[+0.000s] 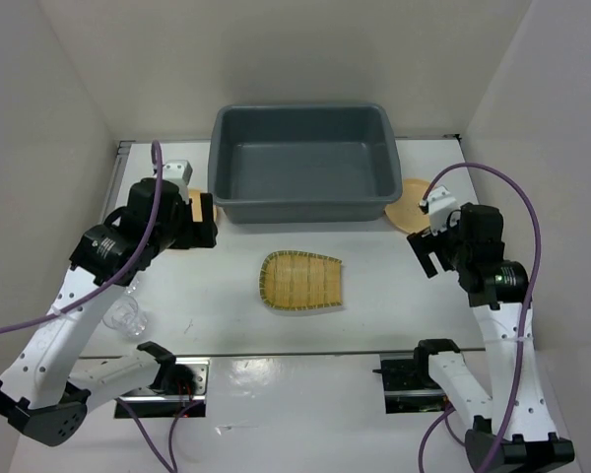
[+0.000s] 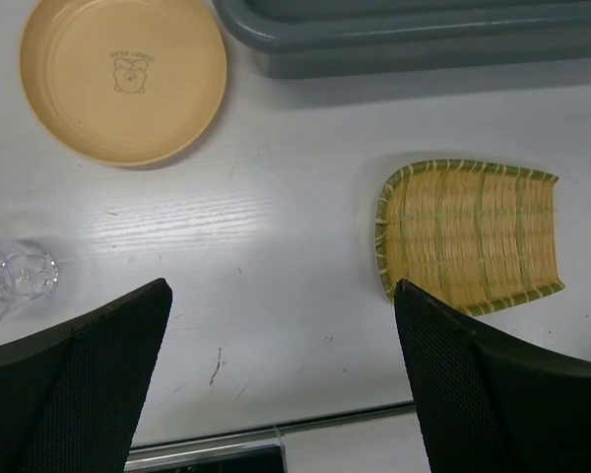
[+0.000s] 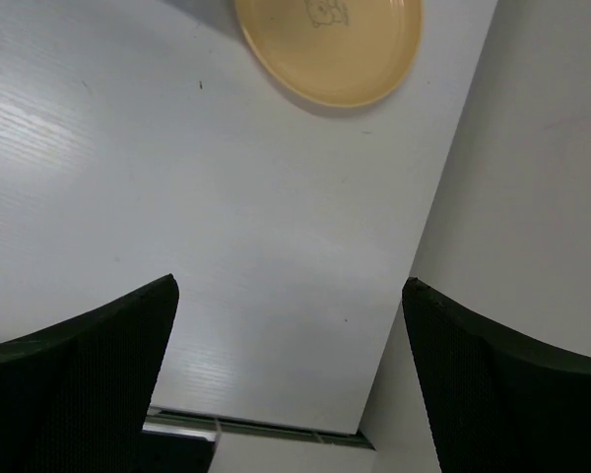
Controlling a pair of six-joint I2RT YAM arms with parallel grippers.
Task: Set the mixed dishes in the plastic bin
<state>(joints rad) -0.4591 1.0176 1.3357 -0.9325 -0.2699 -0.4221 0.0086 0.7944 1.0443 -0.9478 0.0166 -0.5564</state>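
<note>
The bin [image 1: 305,209] stands between left plate [image 2: 123,79] and right plate [image 1: 411,204], tray [image 1: 300,282] before it, cup [image 1: 126,317] near-left.

Bright, sharp views; soft shadow beside the plastic bin [image 2: 424,44].

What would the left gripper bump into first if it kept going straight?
Most likely bare table, in the gap between the tan plate and the bamboo tray. The left gripper is open; depth is unclear.

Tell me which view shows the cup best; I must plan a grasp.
Top external: the whole cup shows. Left wrist cuts the cup off at the frame's left edge. Right wrist misses it.
</note>
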